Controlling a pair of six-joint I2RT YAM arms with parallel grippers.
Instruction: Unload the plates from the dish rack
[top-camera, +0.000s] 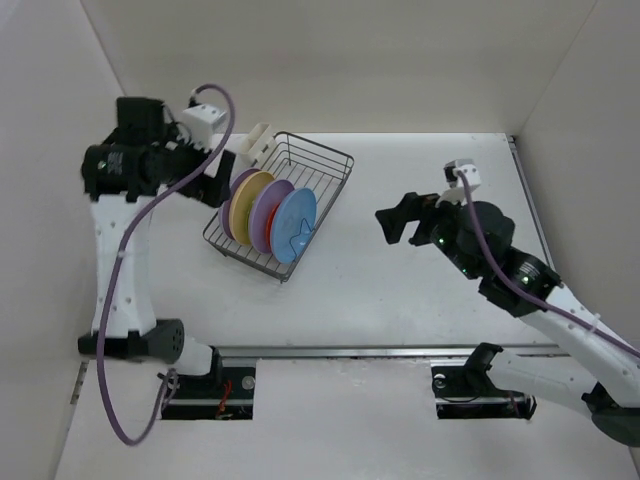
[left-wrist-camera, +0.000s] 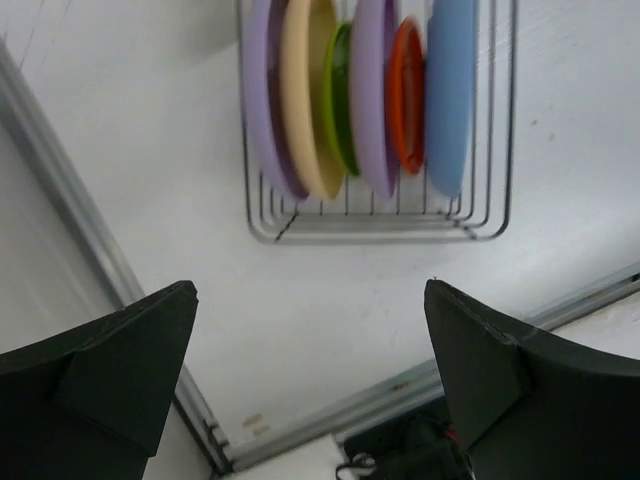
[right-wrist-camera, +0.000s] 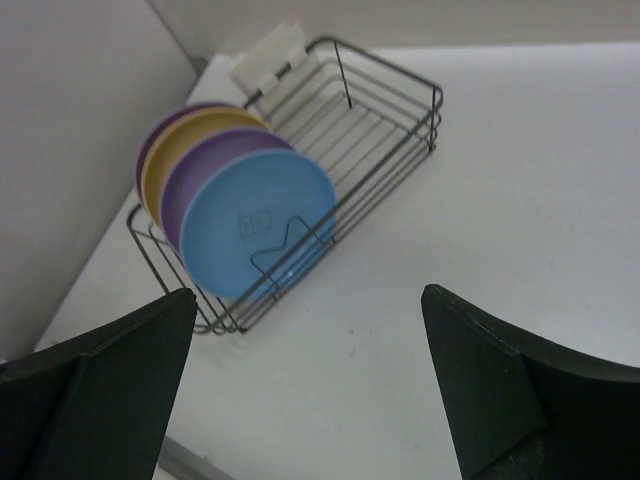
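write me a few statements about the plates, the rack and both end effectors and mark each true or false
1. All six plates stand on edge in the dish rack. True.
2. The light blue plate is at the end of the row facing the right end effector. True.
3. The right end effector is shut on a plate. False: it is open, empty and apart from the rack.
4. One plate lies flat on the table. False: none is on the table; all are in the rack.
5. The left end effector is open. True.
6. The orange-red plate is the largest. False: the orange-red plate is smaller than its neighbours.
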